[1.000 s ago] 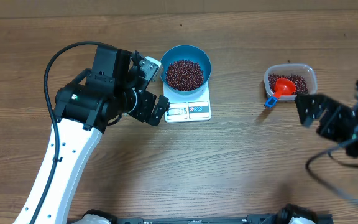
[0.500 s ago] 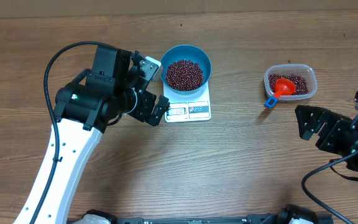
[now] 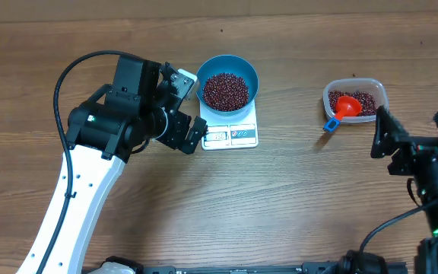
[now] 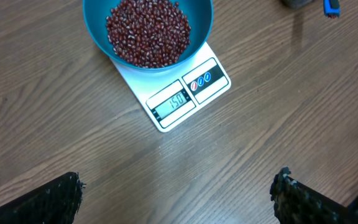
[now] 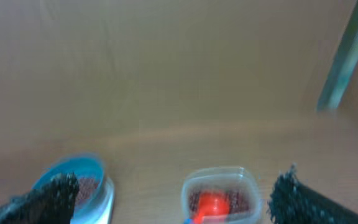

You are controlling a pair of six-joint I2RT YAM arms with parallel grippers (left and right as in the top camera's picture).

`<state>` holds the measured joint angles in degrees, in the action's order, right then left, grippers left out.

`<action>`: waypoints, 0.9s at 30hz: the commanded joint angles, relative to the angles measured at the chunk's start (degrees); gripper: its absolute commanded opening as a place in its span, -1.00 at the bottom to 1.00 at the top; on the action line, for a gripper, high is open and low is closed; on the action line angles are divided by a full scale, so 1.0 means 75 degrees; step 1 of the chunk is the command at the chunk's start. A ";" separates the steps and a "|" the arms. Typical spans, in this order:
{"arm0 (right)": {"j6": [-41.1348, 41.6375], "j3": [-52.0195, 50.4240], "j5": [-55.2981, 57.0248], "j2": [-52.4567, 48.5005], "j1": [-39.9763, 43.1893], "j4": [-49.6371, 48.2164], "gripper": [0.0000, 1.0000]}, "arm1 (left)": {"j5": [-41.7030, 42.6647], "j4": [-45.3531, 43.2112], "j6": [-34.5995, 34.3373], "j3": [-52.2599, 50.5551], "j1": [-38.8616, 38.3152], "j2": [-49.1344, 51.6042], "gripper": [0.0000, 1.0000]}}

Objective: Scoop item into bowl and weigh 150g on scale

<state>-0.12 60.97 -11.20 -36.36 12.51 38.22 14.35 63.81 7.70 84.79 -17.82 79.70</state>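
Turning on its wrist at three o'clock, the right hand (image 3: 380,129) is gaping empty, like the left hand (image 3: 191,106). The small red-brown beans (image 3: 226,90) are sitting in the round blue bowl (image 3: 253,72) on the flat white scale (image 3: 234,135) at twelve o'clock, suggesting scooping is ending.

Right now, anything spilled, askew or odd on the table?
Nothing stands out. Beans sit inside the bowl, bowl sits squarely on the scale, scoop rests in the tub. No stray beans visible.

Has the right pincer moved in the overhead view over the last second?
Yes. The right pincer has swung rightward and now points up-frame at the right corner of the clear tub, rather than leftward below the tub.
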 commanded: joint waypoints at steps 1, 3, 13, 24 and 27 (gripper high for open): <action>-0.0178 -0.1134 0.0527 0.0580 -0.0108 -0.0994 1.00 | 0.0061 0.0003 0.0143 0.0146 -0.0026 -0.0041 0.99; -0.0256 -0.1839 0.0525 0.0912 -0.0134 -0.1842 1.00 | 0.0061 0.0003 0.0146 0.0146 -0.0026 -0.0041 0.99; -0.0256 -0.4803 0.1096 0.2600 -0.0743 -0.3742 1.00 | 0.0061 0.0003 0.0146 0.0146 -0.0023 -0.0041 0.99; -0.0402 -0.6916 0.1492 0.4045 -0.1224 -0.4741 1.00 | 0.0058 0.0003 0.0146 0.0146 -0.0026 -0.0041 0.99; -0.0455 -0.7187 0.1495 0.4313 -0.1247 -0.4631 1.00 | 0.0061 0.0003 0.0143 0.0146 -0.0026 -0.0041 0.99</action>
<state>-2.57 8.71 -1.04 -5.87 3.60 3.46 14.35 63.88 7.70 84.79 -17.82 79.70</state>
